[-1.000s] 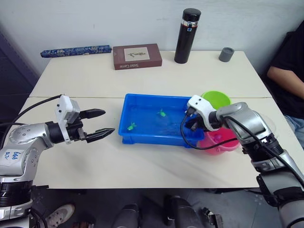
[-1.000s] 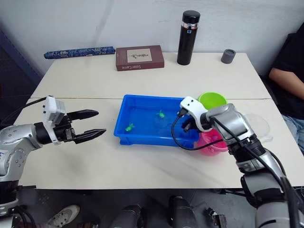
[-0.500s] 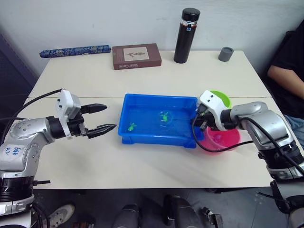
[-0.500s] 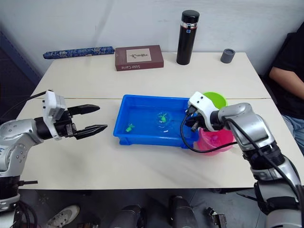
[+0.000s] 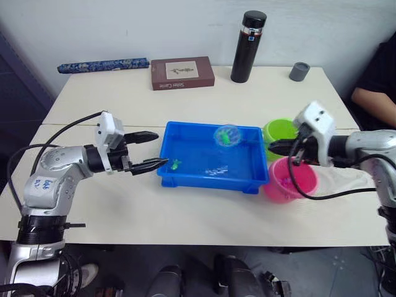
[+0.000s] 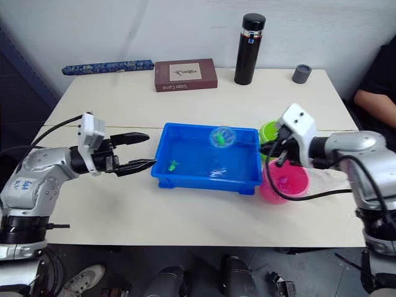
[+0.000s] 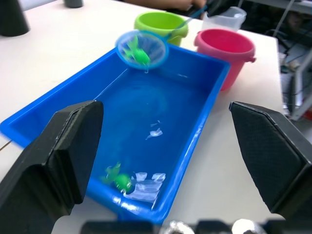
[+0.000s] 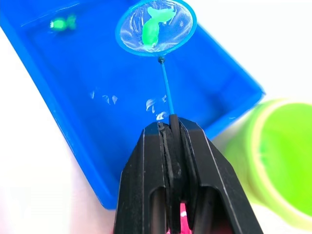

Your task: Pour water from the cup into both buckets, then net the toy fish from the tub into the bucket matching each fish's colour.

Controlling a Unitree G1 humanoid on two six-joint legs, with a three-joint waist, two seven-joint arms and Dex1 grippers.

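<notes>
Right wrist view: right gripper (image 8: 168,127) jaws are clamped on the thin handle of the net (image 8: 156,28). A green fish (image 8: 155,28) lies in the mesh, and the hoop is held above the water over the far side of the tub (image 5: 185,180). Left gripper (image 5: 150,150) has its jaws wide apart, holding nothing, just beside the tub's left end. A second green fish (image 5: 176,164) sits in the water at the near-left corner, close to the left fingertips. Green bucket (image 5: 278,130) and pink bucket (image 5: 291,179) stand side by side against the tub's right end, green farther back. The right gripper is above the gap between them. Cup (image 7: 223,18) stands beyond the pink bucket, to its right. At the back of the table: a black flask (image 5: 247,47), a grey cap (image 5: 300,70), and a brown box (image 5: 182,73).
</notes>
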